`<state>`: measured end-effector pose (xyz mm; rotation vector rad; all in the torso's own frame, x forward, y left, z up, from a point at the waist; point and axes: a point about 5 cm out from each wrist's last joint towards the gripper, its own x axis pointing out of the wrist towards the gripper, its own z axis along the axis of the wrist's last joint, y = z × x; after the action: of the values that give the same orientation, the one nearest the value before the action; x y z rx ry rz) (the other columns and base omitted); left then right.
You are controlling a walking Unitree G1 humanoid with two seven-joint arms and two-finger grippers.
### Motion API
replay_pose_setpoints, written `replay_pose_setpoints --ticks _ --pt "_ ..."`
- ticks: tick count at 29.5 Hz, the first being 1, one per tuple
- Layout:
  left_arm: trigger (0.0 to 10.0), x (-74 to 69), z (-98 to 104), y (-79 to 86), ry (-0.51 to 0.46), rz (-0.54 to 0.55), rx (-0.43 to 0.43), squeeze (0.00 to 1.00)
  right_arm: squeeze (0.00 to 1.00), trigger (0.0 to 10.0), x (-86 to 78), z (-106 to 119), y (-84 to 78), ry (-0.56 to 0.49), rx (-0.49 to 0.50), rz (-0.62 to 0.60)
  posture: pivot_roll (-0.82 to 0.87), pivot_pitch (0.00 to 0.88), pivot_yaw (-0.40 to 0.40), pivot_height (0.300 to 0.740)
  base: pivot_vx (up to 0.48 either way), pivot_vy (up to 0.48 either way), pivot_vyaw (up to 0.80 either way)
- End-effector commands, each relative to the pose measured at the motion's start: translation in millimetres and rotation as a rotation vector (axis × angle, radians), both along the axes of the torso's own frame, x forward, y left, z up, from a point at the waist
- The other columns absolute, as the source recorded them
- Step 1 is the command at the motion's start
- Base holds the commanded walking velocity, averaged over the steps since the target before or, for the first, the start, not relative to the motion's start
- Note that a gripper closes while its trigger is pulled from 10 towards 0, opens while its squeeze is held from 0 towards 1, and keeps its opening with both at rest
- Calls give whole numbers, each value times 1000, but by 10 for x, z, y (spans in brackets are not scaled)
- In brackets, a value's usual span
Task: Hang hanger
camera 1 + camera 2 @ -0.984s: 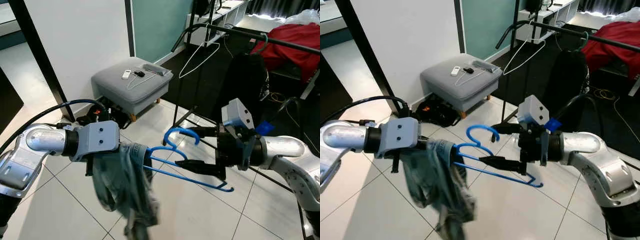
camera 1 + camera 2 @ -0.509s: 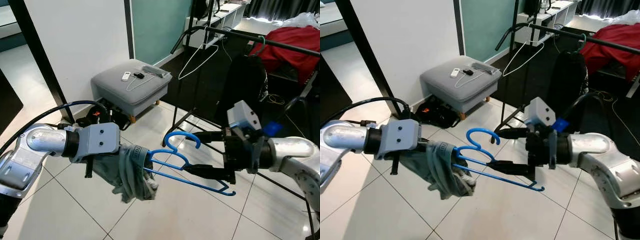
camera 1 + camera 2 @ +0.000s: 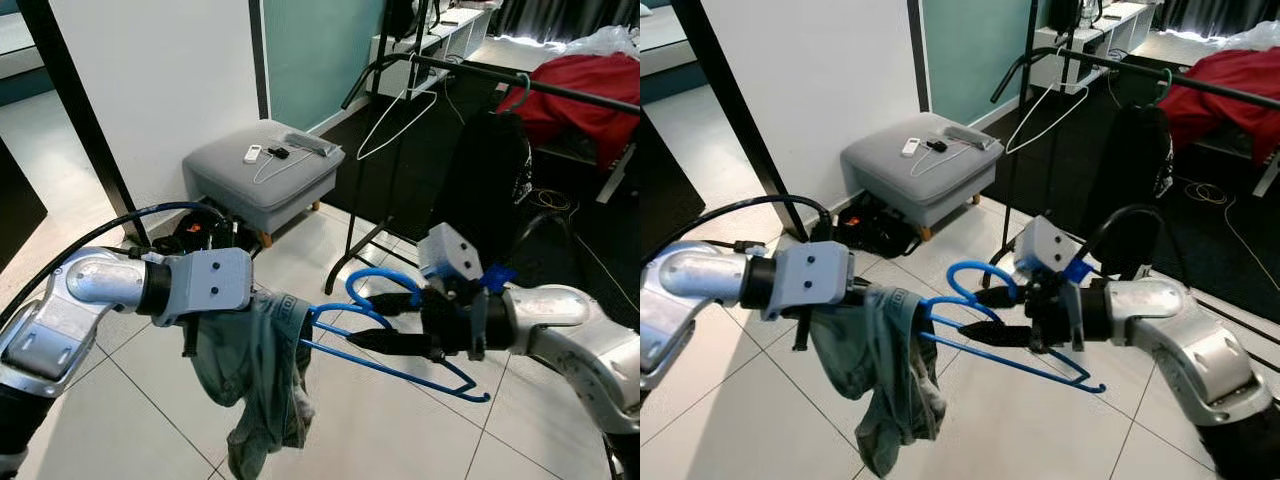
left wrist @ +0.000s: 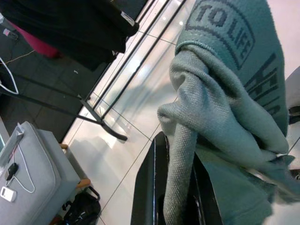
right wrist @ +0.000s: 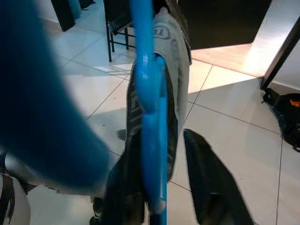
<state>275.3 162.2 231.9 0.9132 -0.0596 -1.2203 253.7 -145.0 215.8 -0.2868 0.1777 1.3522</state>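
One blue hanger [image 3: 400,340] within open right claw [image 3: 372,322]; left claw [image 4: 173,187] pinches one garment [image 3: 255,370].

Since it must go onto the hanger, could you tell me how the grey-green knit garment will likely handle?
The grey-green knit garment is probably floppy: it sags in folds from the left gripper. It seems light, bunching on the blue plastic hanger without bending it.

Head views are evenly daylit and sharp, with glare on the white floor tiles [image 3: 120,400] and an overexposed patch at the upper right. The black clothes rack [image 3: 400,150] area sits in deep shade. In the right wrist view the blue hanger [image 5: 149,117] is strongly out of focus, background soft; left wrist view is clear.
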Motion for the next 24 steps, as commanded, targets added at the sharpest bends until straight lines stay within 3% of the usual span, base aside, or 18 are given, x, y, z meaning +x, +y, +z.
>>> replay_pose_setpoints --ticks 1,15,16,24 --pt "10000 -28 11 -72 -7 -30 -8 0 0 0 23 8 34 -31 -7 -9 -76 0 27 740 0 0 0" --pt "10000 41 113 -27 -69 -4 -6 0 0 0 163 -1 80 -100 12 -112 -74 12 31 740 0 0 0" --pt "10000 37 120 -33 -55 -7 -17 1000 0 0 171 0 88 -105 17 -116 -72 14 32 740 0 0 0" --pt "10000 17 224 -74 -45 -22 -96 1000 0 0 178 29 139 -123 59 -122 -71 18 36 740 0 0 0"
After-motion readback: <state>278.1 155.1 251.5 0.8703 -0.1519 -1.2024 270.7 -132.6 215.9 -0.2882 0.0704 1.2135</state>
